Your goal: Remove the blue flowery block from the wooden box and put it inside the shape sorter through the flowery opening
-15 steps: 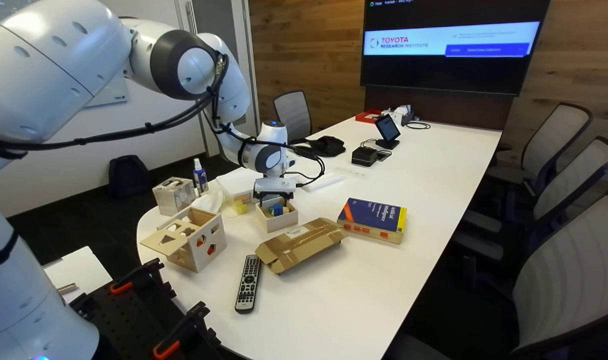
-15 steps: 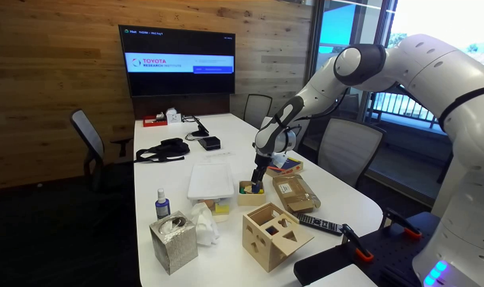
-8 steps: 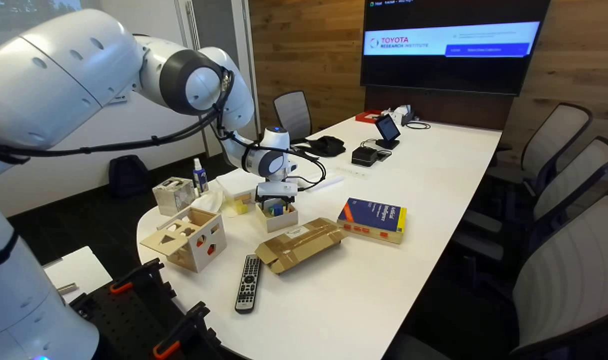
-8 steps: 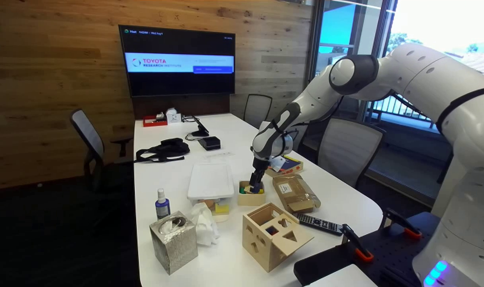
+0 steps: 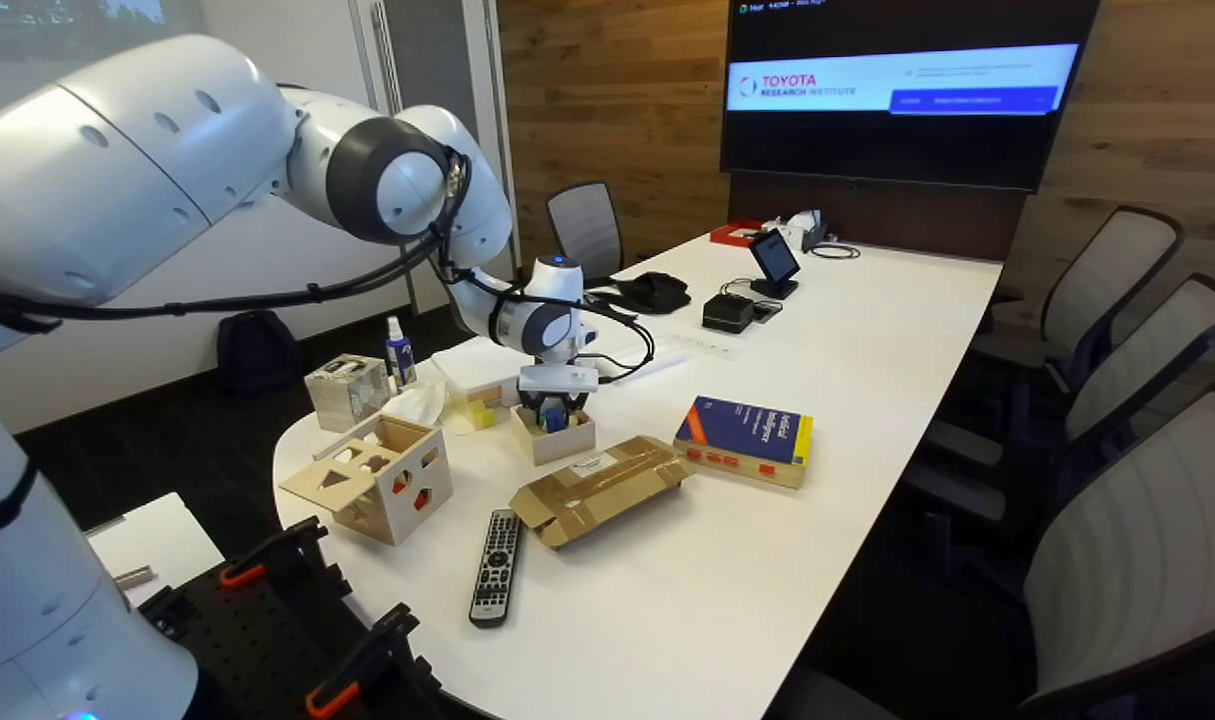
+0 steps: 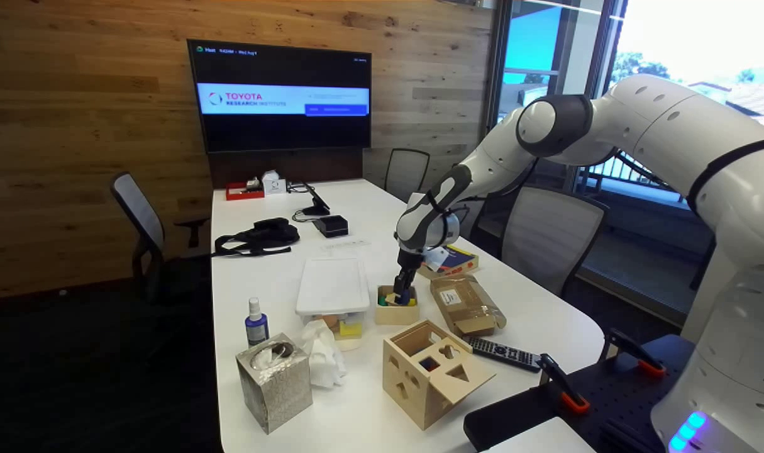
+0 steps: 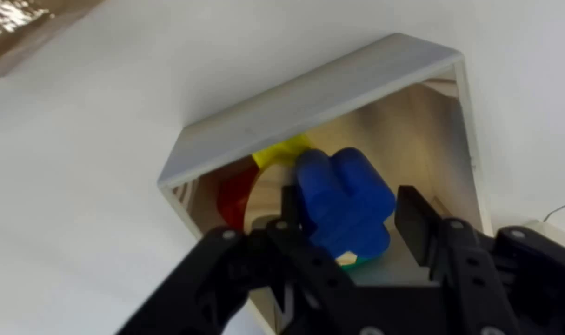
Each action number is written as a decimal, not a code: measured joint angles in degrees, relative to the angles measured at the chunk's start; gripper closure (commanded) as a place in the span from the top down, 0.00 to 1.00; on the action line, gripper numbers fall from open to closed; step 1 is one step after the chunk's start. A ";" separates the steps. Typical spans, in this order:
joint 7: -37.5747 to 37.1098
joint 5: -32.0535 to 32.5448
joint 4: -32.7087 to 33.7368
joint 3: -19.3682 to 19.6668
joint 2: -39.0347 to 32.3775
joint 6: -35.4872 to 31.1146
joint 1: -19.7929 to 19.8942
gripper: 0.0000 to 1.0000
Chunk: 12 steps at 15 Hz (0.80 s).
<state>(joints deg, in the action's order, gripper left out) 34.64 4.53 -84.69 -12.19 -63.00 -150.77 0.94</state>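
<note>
The blue flowery block [image 7: 347,223] stands on end in the wooden box [image 7: 310,104], among other coloured blocks. My gripper [image 7: 347,202] reaches down into the box with one finger on each side of it. Its jaws are partly drawn together. The left finger is against or very near the block, while a narrow gap shows beside the right finger [image 7: 415,228]. In both exterior views the gripper [image 5: 555,404] is low over the box [image 5: 564,446]. The shape sorter [image 6: 404,384] stands apart, nearer the robot's base, with a flower-like opening [image 6: 449,352] in its slid-out lid.
A brown cardboard piece [image 5: 602,487] and a remote [image 5: 496,568] lie near the box. Beyond the cardboard is a thick book [image 5: 745,440]. A white-lidded container [image 6: 333,286], crumpled tissue [image 6: 324,353], tissue box [image 6: 275,380] and spray bottle [image 6: 256,324] stand on the box's other side.
The arm has come down and slightly sideways, bringing the gripper lower into the box. Its fingers, wide apart before, have moved inward around the blue block.
</note>
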 measured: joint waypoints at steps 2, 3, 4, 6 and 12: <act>-0.05 0.00 0.17 0.08 0.00 0.02 0.01 0.16; -0.08 0.01 0.27 0.09 0.00 0.02 0.01 0.16; -0.09 0.04 0.34 0.10 0.00 0.02 0.00 0.16; -0.09 0.20 0.54 0.10 0.03 0.02 -0.05 0.16; -2.47 1.65 0.44 0.30 3.72 5.97 -1.16 0.16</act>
<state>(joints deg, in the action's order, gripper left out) 32.17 6.18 -84.25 -11.90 -59.28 -144.80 -0.23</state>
